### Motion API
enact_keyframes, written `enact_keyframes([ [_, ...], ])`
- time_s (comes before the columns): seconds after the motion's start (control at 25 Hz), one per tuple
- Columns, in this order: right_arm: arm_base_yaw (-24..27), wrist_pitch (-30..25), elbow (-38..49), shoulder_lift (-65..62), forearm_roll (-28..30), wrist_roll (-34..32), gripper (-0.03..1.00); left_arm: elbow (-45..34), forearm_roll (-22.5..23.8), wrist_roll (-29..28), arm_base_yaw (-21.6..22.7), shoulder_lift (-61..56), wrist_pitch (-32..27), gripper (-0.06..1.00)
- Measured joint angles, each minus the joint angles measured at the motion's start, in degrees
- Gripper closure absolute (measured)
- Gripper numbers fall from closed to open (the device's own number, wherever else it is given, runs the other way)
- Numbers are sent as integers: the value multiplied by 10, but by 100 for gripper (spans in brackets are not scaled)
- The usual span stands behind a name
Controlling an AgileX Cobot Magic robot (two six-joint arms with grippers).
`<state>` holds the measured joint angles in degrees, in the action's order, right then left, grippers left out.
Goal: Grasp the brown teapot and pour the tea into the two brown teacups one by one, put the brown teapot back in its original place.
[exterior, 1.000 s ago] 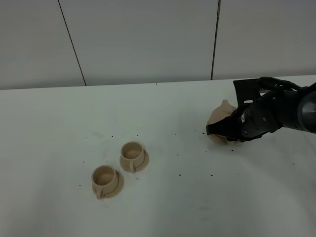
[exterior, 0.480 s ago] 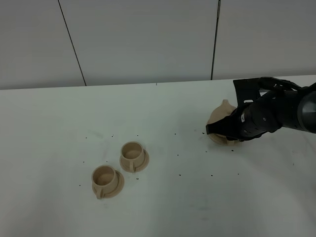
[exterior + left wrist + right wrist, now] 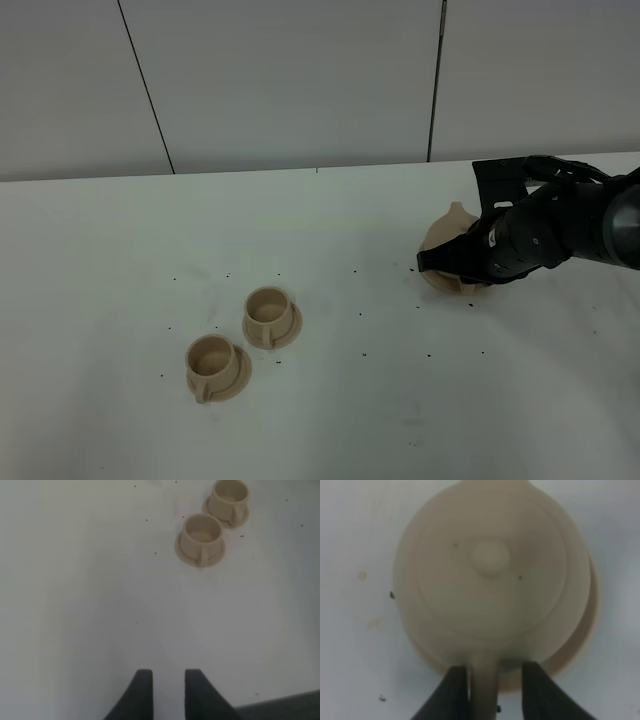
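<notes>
The brown teapot (image 3: pixel 492 567) sits on its wide saucer, the original place (image 3: pixel 589 630), at the right of the table; the black right arm hides most of the teapot (image 3: pixel 443 232) from the high camera. My right gripper (image 3: pixel 492 690) is low over it. Its fingers stand on either side of the loop handle (image 3: pixel 485 680), one against it and the other a little apart. The two brown teacups (image 3: pixel 267 305) (image 3: pixel 211 355) stand on small saucers at the front left, also visible as teacups (image 3: pixel 229 492) (image 3: pixel 201 530) from the left wrist. My left gripper (image 3: pixel 164 690) hovers over bare table, fingers narrowly apart, holding nothing.
Small dark specks (image 3: pixel 362 313) are scattered over the white table (image 3: pixel 360 400). A grey panelled wall (image 3: pixel 300 80) runs along the table's far edge. The table's near edge (image 3: pixel 285 711) shows by the left gripper.
</notes>
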<state>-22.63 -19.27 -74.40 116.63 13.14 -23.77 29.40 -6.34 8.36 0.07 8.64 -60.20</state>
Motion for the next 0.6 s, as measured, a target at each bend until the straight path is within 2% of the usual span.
enact_keyframes([
  [0.6,0,0,-1,15,-1,0,73,0,0,0,0,0,0,71],
])
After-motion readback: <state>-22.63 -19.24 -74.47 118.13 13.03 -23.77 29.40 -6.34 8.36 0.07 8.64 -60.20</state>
